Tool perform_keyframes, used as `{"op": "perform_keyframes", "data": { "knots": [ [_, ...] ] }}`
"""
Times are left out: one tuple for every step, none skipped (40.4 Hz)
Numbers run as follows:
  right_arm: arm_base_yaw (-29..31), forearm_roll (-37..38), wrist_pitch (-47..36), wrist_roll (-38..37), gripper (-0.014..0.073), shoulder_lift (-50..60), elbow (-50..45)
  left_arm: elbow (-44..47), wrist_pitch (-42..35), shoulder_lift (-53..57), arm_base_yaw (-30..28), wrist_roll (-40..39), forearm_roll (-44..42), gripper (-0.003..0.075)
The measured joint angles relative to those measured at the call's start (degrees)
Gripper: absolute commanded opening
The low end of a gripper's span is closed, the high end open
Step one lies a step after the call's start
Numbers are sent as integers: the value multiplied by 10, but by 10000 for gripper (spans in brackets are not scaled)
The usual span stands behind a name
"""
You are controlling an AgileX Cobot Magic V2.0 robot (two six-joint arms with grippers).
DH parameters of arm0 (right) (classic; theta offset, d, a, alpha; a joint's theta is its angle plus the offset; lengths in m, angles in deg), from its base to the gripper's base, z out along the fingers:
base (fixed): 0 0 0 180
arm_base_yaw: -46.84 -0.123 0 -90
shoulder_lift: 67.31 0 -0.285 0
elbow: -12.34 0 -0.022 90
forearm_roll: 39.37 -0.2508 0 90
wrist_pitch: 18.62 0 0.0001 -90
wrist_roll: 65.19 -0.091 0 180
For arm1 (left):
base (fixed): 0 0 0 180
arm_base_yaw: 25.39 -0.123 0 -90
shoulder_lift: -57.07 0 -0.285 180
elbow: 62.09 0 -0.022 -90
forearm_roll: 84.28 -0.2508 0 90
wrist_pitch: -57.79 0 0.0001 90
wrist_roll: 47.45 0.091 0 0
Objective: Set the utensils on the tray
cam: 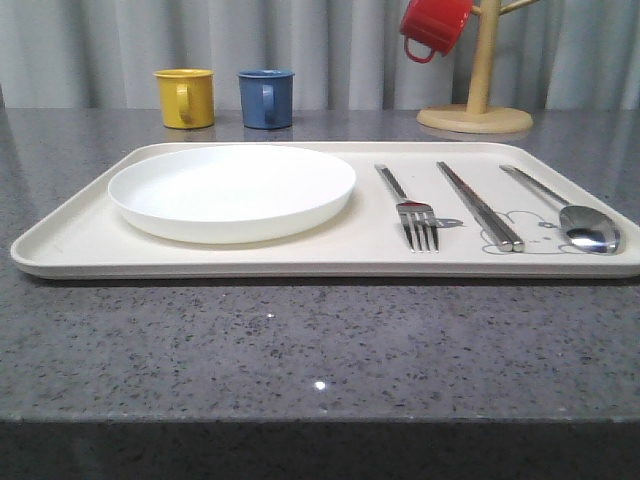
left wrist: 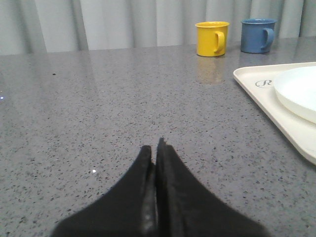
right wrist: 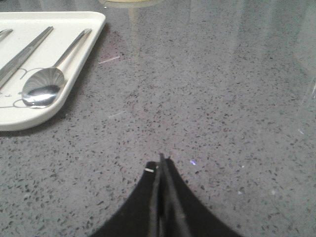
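Surface: speckled grey stone-look table (cam: 300, 340), pale pleated curtain (cam: 330, 50) behind.
Tray: large cream rectangular tray (cam: 70, 245) holds round white plate (cam: 232, 190), silver fork (cam: 412, 212), flat metal chopsticks (cam: 480, 205), metal spoon (cam: 580, 225).
Left gripper (left wrist: 157, 148): clenched, empty, above bare table.
Right gripper (right wrist: 161, 163): clenched, empty, beside tray.

Grey speckled stone table before a pale curtain

The countertop (cam: 300, 340) carries small bright glints of overhead light; pleated grey-white curtains (cam: 320, 45) hang straight across the back, and the table's front edge drops into dark shadow.
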State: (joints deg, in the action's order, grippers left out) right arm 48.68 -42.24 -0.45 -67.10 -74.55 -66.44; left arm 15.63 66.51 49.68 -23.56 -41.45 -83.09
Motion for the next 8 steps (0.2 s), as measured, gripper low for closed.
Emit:
{"op": "perform_keyframes", "data": {
  "knots": [
    [0,0,0,0,-69,0,0,0,0,0,0,0,0,-18],
    [0,0,0,0,-69,0,0,0,0,0,0,0,0,-18],
    [0,0,0,0,-69,0,0,0,0,0,0,0,0,-18],
    [0,0,0,0,-69,0,0,0,0,0,0,0,0,-18],
    [0,0,0,0,-69,0,0,0,0,0,0,0,0,-18],
    [0,0,0,0,-69,0,0,0,0,0,0,0,0,-18],
    [0,0,0,1,-69,0,0,0,0,0,0,0,0,-18],
    [0,0,0,1,-69,0,0,0,0,0,0,0,0,-18]
  ]
}}
